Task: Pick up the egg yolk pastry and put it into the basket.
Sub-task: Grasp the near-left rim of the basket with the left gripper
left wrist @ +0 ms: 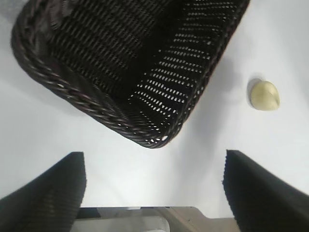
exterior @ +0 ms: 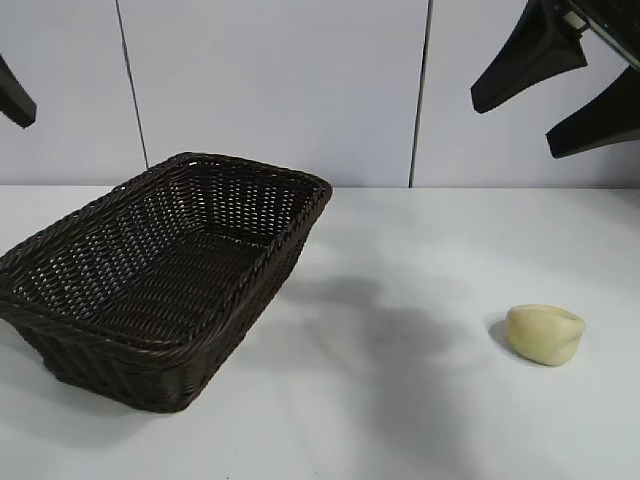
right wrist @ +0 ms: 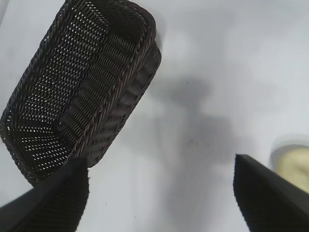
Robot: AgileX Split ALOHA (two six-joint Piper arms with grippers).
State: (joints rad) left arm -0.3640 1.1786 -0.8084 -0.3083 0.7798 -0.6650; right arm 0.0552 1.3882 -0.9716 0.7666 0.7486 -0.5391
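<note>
The egg yolk pastry lies on the white table, well apart from the wicker basket. Right tool hangs high above it, fingers wide — left tool also spread wide, holding nothing.

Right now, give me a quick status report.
Right claw open, high above table. Left claw open, raised near basket. Egg yolk pastry on table, untouched, outside basket. Nothing between them.

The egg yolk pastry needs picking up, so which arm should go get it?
The right arm, probably. The right gripper hangs open high above the egg yolk pastry, on the table's right side. The left gripper sits far off, beyond the basket.
</note>
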